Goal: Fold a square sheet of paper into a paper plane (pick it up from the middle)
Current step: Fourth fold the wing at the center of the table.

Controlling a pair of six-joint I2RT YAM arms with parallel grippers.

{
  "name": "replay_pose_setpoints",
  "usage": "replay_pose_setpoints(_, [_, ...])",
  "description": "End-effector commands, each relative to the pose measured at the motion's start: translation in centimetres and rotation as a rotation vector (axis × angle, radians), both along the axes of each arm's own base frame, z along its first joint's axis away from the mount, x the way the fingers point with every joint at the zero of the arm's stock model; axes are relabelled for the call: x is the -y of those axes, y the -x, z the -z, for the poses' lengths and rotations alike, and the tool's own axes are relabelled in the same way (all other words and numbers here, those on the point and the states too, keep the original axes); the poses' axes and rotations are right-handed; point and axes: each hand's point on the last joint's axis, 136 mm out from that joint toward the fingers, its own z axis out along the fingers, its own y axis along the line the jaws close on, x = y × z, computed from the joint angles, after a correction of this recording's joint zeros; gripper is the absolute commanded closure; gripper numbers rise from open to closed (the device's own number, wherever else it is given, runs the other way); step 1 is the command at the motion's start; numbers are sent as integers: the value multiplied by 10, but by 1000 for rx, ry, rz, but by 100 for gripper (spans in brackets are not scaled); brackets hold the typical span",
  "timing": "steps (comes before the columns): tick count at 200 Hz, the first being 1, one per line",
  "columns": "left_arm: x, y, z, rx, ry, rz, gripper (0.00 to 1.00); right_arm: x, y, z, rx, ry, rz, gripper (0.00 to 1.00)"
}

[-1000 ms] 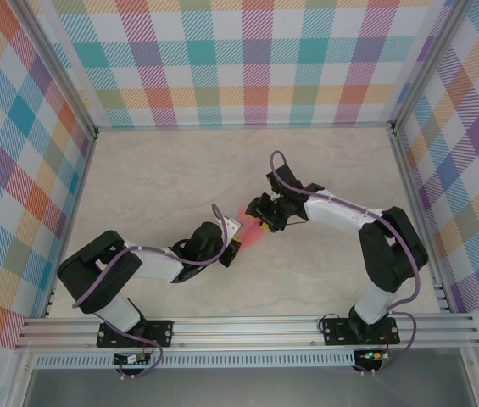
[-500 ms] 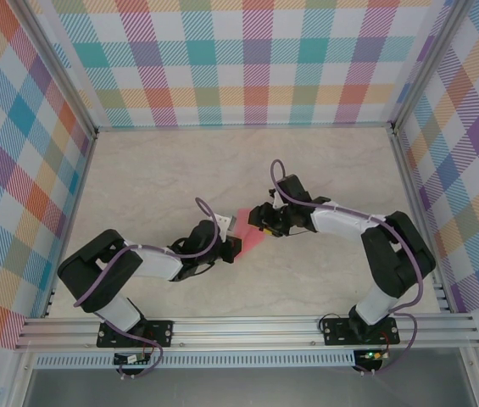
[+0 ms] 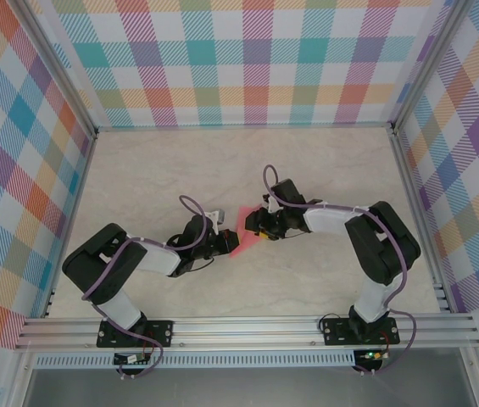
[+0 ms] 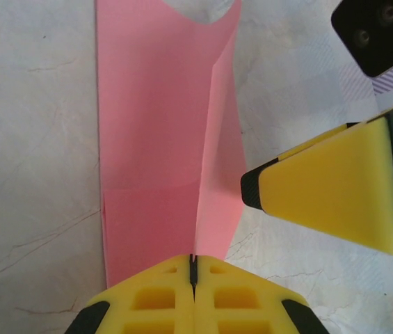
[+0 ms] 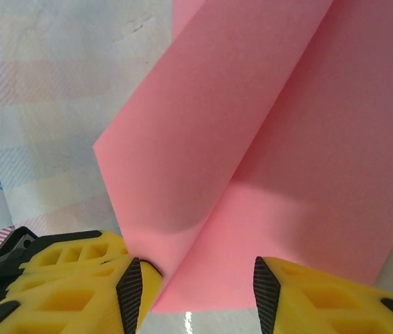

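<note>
Gripping one end of the sheet of paper [image 4: 154,125], the left gripper [image 4: 193,275] has its jaws pressed fully together, and the pink paper comes out right at the seam between them. The right gripper [image 5: 197,285] has its jaws spread wide, one on each side of a folded edge of the sheet [image 5: 266,125]; whether either pad touches the paper cannot be told. One yellow finger [image 4: 321,188] of the right gripper shows in the left wrist view, just beside the sheet's right edge.

From the left jaws the sheet runs straight away as a long, narrow strip with a lengthwise crease, and the flap to the right of that crease lifts off the tabletop. A fainter cross crease sits near the gripped end.

From above, the sheet [image 3: 243,233] lies near the middle of the tabletop [image 3: 154,178], between the two grippers. Its long axis slants from the left gripper [image 3: 225,243] at the near left toward the far right.
</note>
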Motion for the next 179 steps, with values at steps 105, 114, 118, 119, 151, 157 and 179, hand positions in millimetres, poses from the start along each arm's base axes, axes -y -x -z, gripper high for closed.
replay_pose_setpoints(105, [-5,-2,8,-89,66,-40,96,-10,-14,13,-21,27,-32,50])
replay_pose_setpoints(114, [-5,-3,8,-90,64,-41,96,-9,-13,15,-24,36,-32,51])
replay_pose_setpoints(118, [-5,-3,9,-92,65,-41,96,-9,-13,16,-26,38,-32,51])
replay_pose_setpoints(119, [-5,-3,9,-91,66,-40,96,-9,-13,16,-27,39,-32,51])
replay_pose_setpoints(151, [-4,-3,8,-97,72,-38,95,-6,-12,24,-40,76,-30,51])
replay_pose_setpoints(157, [-4,-3,8,-97,73,-38,94,-5,-11,25,-44,87,-27,51])
replay_pose_setpoints(179, [-5,-3,5,-103,80,-37,90,-1,-12,32,-62,134,-13,51])
